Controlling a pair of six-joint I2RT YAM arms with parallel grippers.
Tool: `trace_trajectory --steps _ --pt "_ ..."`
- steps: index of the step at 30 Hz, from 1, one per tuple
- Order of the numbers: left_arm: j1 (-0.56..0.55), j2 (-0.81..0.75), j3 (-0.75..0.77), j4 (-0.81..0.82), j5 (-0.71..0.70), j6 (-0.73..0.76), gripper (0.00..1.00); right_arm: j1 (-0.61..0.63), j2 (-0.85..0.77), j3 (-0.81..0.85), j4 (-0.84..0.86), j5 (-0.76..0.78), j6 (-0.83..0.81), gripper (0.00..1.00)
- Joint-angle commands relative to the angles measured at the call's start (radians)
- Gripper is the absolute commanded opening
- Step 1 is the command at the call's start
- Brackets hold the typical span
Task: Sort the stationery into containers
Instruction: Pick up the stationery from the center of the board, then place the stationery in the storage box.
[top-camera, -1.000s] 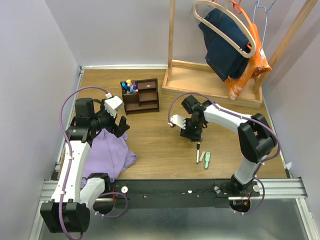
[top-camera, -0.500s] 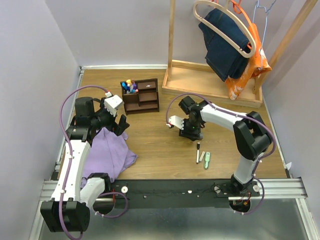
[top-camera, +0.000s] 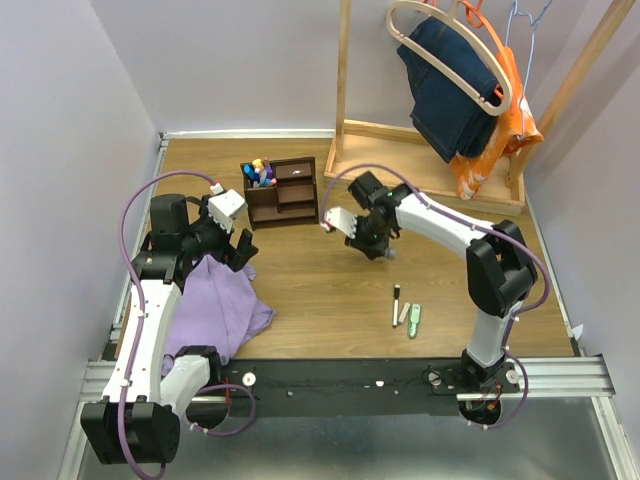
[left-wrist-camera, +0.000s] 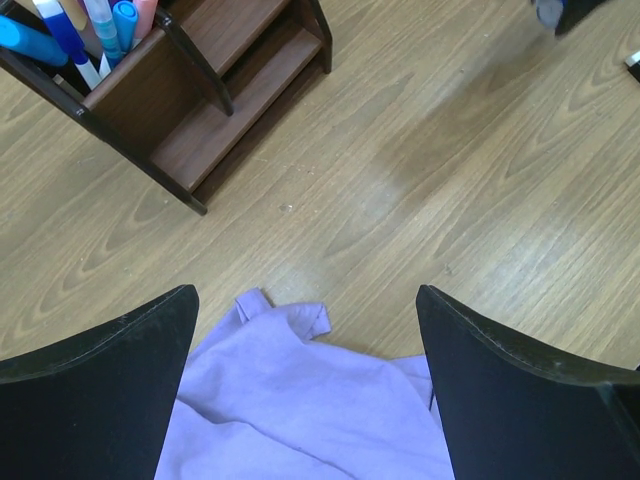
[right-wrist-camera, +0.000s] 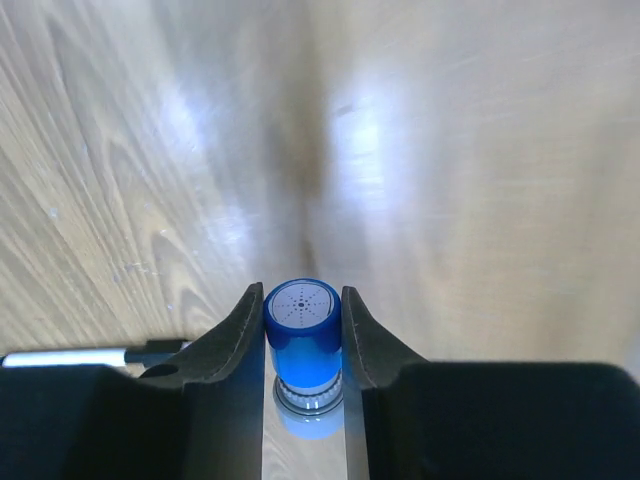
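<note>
My right gripper (right-wrist-camera: 303, 295) is shut on a stubby blue cylinder (right-wrist-camera: 303, 335), with a finger pressed against each side, above the wooden table. From above, this gripper (top-camera: 383, 250) hangs right of the dark brown organiser (top-camera: 283, 192). Several pens and markers (top-camera: 259, 172) stand in the organiser's left compartment (left-wrist-camera: 120, 85). A black-and-white pen (top-camera: 396, 304), a small white piece (top-camera: 404, 314) and a pale green piece (top-camera: 413, 320) lie on the table nearer the arm bases. My left gripper (left-wrist-camera: 305, 295) is open and holds nothing, above a purple cloth (left-wrist-camera: 300, 400).
The purple cloth (top-camera: 215, 310) is spread at the near left. A light wooden clothes-rack base (top-camera: 420, 165) stands at the back right, with jeans (top-camera: 450, 85) and an orange garment (top-camera: 490, 150) hanging on it. Grey walls close in both sides.
My right gripper has closed on the blue cylinder and moved up and left, away from the pens on the table, towards the organiser. The left arm has not moved.
</note>
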Motion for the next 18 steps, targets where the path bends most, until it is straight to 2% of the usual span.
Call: trace_trajectory --steps 1,4,7,10,13,14,18 --pt "-0.001 -0.011 0.014 -0.023 -0.028 0.014 0.99 0.007 -0.002 0.239 -0.053 -0.058 0.083 0.15" --pt "-0.003 -0.01 0.014 -0.017 -0.03 0.005 0.99 0.009 0.006 0.338 -0.014 -0.104 0.168 0.13" --pt "-0.003 -0.01 0.016 -0.012 -0.037 -0.01 0.99 0.002 -0.003 0.353 0.097 -0.199 0.283 0.07" --pt "-0.003 -0.014 0.02 -0.014 -0.048 -0.013 0.99 -0.014 -0.038 0.313 0.304 -0.344 0.421 0.04" --pt "-0.003 -0.029 0.02 -0.015 -0.071 0.0 0.99 -0.018 -0.102 0.18 0.652 -0.435 0.573 0.01" --pt "-0.003 -0.036 0.017 -0.012 -0.088 0.008 0.99 -0.018 -0.112 0.117 0.828 -0.443 0.606 0.01" --pt "-0.001 -0.06 -0.02 0.009 -0.141 0.011 0.99 -0.016 -0.078 0.078 1.13 -0.424 0.722 0.01"
